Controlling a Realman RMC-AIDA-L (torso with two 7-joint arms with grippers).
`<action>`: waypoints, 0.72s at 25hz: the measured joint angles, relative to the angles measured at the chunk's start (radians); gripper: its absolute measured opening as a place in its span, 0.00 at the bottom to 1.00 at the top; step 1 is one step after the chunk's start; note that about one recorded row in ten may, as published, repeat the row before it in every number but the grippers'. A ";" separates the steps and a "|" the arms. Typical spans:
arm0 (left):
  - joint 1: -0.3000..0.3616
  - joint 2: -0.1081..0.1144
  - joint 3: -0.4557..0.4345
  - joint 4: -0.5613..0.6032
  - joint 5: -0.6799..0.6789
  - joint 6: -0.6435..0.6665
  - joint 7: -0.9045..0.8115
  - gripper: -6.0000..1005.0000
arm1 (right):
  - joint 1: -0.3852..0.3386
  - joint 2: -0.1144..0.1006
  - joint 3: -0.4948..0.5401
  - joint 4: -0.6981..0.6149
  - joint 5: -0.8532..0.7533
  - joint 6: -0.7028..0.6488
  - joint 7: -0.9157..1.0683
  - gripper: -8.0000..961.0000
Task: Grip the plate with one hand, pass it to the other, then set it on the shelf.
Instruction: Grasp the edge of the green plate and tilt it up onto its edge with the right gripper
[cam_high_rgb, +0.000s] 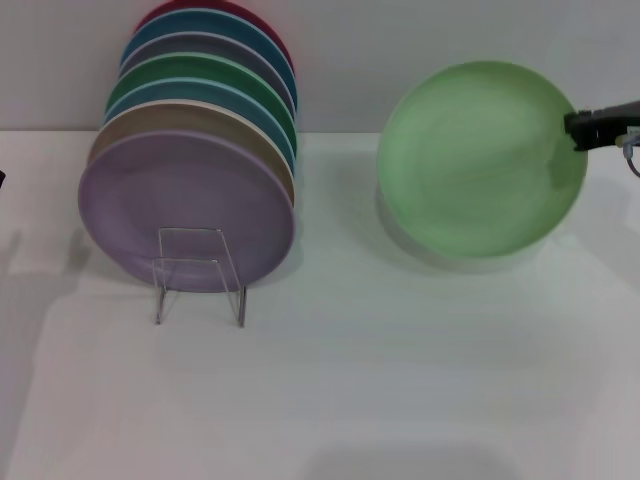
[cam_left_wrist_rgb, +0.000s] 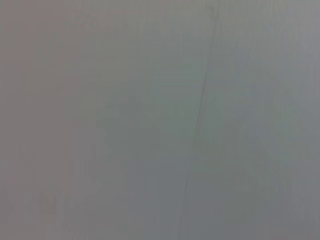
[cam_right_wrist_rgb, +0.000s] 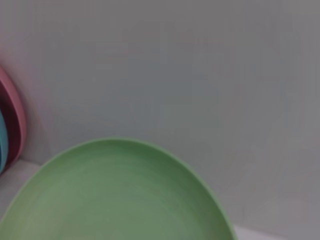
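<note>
Pale mint-green plate (cam_high_rgb: 480, 165) tilted, lifted off table, right of shelf (cam_high_rgb: 200, 275).

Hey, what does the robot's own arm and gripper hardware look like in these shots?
Only a little shows. In the head view, the right gripper enters from the right edge as a dark, blocky black piece, with a thin pale cable looping beneath it. The left arm shows only as a small dark sliver at the left edge. Neither wrist view shows any arm hardware.
</note>
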 joint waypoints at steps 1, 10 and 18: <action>0.000 0.000 0.000 0.000 0.000 -0.001 0.000 0.80 | 0.000 0.000 0.000 0.000 0.000 0.000 0.000 0.03; -0.004 0.000 -0.002 0.000 -0.001 -0.006 0.004 0.80 | -0.099 0.002 -0.155 0.103 -0.033 -0.187 -0.010 0.03; -0.007 0.000 -0.003 0.000 -0.002 -0.004 0.001 0.80 | -0.199 0.004 -0.310 0.097 -0.067 -0.494 -0.010 0.03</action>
